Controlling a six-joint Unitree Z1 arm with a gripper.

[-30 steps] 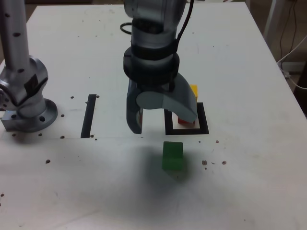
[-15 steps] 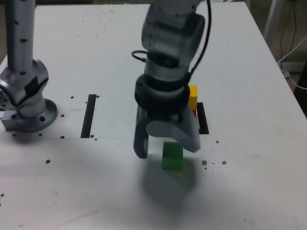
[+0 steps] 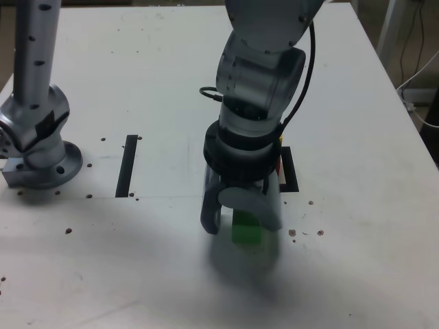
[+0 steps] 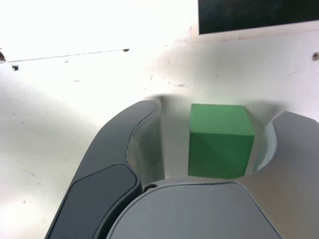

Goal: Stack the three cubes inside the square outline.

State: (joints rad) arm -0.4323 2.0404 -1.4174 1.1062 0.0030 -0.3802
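The green cube (image 4: 221,141) is a block with flat faces and straight edges, of a plain matte colour; its upper face looks darker than its side face. It sits on the table (image 3: 158,274), between the two fingers of the gripper (image 4: 215,127). The gripper is spread around this cube, and in the wrist view a gap is seen between the cube and the darker finger. Its fingers are smooth, grey and curved, with rounded tips.

The table is white and smooth, with small dark chips and thin scratches. Behind the gripper in the exterior view is the square outline (image 3: 291,179), of flat black tape, partly hidden by the arm (image 3: 257,89). There, a small piece of the yellow cube (image 3: 280,139) and of the red cube (image 3: 278,166) can be seen, the yellow above the red. A straight black strip (image 3: 127,166) lies toward the exterior view's left.
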